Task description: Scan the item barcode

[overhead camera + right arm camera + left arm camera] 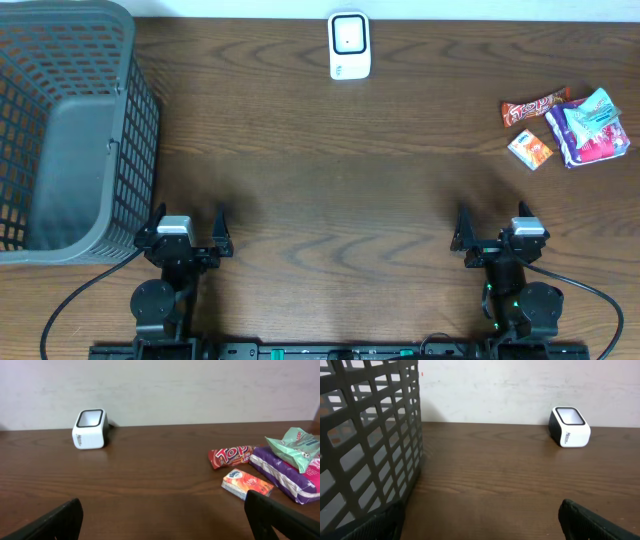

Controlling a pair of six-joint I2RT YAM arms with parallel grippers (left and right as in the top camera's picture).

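A white barcode scanner (349, 45) with a black face stands at the table's far edge, also seen in the left wrist view (569, 427) and the right wrist view (90, 429). Items lie at the right: a red candy bar (534, 107) (233, 455), a small orange packet (529, 149) (247, 483), a purple pack (590, 135) (290, 476) and a teal pouch (598, 108) (295, 447) on top of it. My left gripper (190, 228) (480, 522) and right gripper (493, 228) (162, 520) both stand open and empty near the front edge, far from the items.
A large grey mesh basket (70, 130) (367, 440) fills the left side of the table, close beside my left gripper. Dark wooden tabletop (330, 170) stretches between the grippers and the scanner. A pale wall backs the table.
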